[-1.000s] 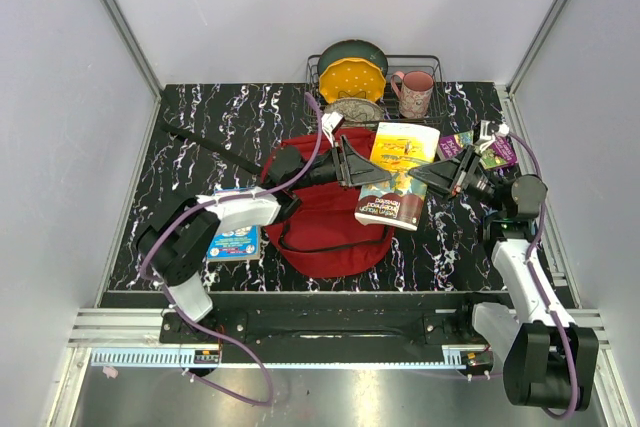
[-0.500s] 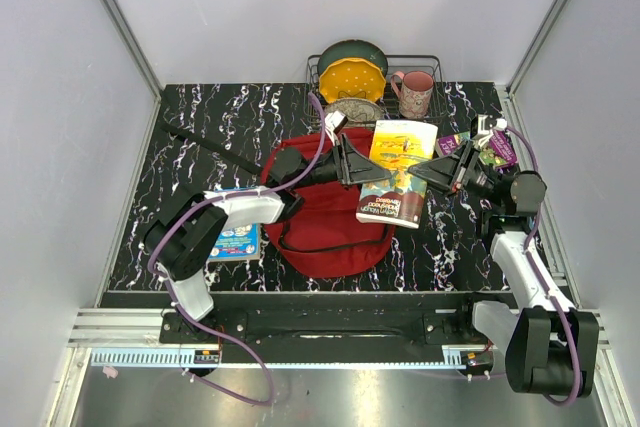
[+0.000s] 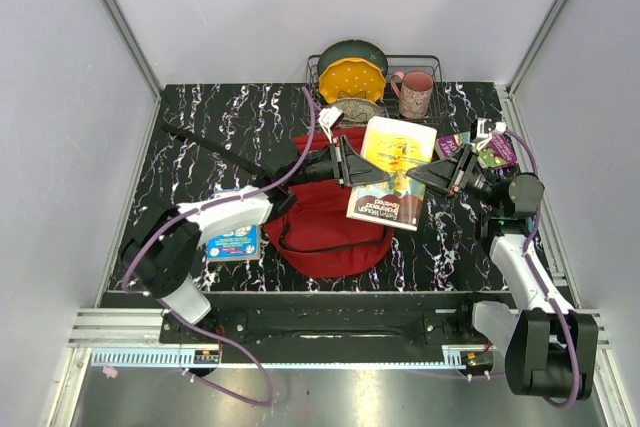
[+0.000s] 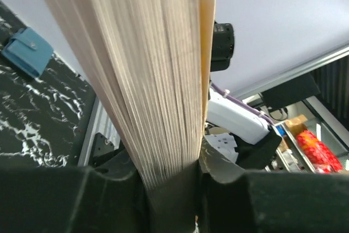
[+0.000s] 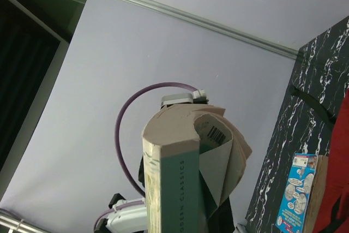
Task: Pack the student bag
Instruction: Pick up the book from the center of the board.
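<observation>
Your left pincer (image 3: 352,169) and right pincer (image 3: 428,175) each clamp an edge of the paperback (image 3: 392,172) over the student bag (image 3: 320,219), which lies on the desk (image 3: 220,117) and is probably soft and floppy, so take it by its opening rim.

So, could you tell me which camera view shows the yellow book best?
Top external: the book shows its yellow cover face up there. Left wrist sees only page edges; right wrist only its spine and curled pages.

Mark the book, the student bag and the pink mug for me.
book (image 3: 397,159): top external view, on its yellow cover.
student bag (image 3: 325,237): top external view, on its red fabric front.
pink mug (image 3: 416,95): top external view, on its side wall.
</observation>
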You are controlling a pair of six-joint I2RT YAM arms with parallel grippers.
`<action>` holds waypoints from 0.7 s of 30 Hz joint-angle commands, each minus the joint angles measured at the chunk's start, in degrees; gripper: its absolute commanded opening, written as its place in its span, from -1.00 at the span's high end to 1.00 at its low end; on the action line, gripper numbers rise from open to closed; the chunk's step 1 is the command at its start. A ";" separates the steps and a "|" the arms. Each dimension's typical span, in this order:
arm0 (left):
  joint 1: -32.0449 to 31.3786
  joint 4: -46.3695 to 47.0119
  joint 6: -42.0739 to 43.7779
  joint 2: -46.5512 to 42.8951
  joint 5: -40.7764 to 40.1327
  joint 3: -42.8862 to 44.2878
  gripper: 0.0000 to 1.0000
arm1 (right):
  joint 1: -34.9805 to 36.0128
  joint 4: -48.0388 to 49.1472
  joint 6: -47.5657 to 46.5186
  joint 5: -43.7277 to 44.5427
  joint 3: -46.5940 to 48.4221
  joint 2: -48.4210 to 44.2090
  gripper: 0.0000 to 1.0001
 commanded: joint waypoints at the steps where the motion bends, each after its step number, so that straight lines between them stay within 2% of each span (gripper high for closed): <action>1: -0.50 -23.23 17.89 -6.16 -5.53 0.91 0.74 | 0.98 -10.75 -6.58 4.58 2.32 -6.19 0.73; 2: -0.50 -27.10 20.20 -7.58 -9.02 1.44 0.83 | 0.89 -21.59 -9.91 5.45 3.80 -7.16 0.63; 3: -0.50 -35.23 22.40 -8.81 -11.14 2.14 0.89 | 0.98 -27.35 -17.17 6.24 4.77 -8.22 0.22; 4: -0.50 -38.96 26.08 -11.09 -13.34 3.72 1.00 | 0.98 -32.80 -20.90 7.12 5.82 -9.88 0.03; 5: -0.50 -42.04 27.59 -12.07 -17.10 4.34 1.00 | 0.98 -41.82 -24.15 8.87 7.75 -10.68 -0.12; 6: -0.50 -45.56 28.56 -13.12 -18.53 4.70 1.00 | 0.98 -44.87 -28.89 9.41 8.55 -11.21 -0.32; 8: -0.50 -46.29 29.36 -15.33 -20.56 4.96 1.00 | 1.42 -46.39 -29.81 9.41 8.74 -12.01 -0.50; 13: -0.50 -43.75 27.61 -16.30 -19.78 5.23 1.00 | 3.17 -40.42 -26.48 8.10 6.37 -12.27 -0.69; 21: -0.41 -30.93 21.03 -16.30 -14.60 2.77 0.93 | 5.90 -42.00 -28.67 9.67 4.96 -12.19 -0.77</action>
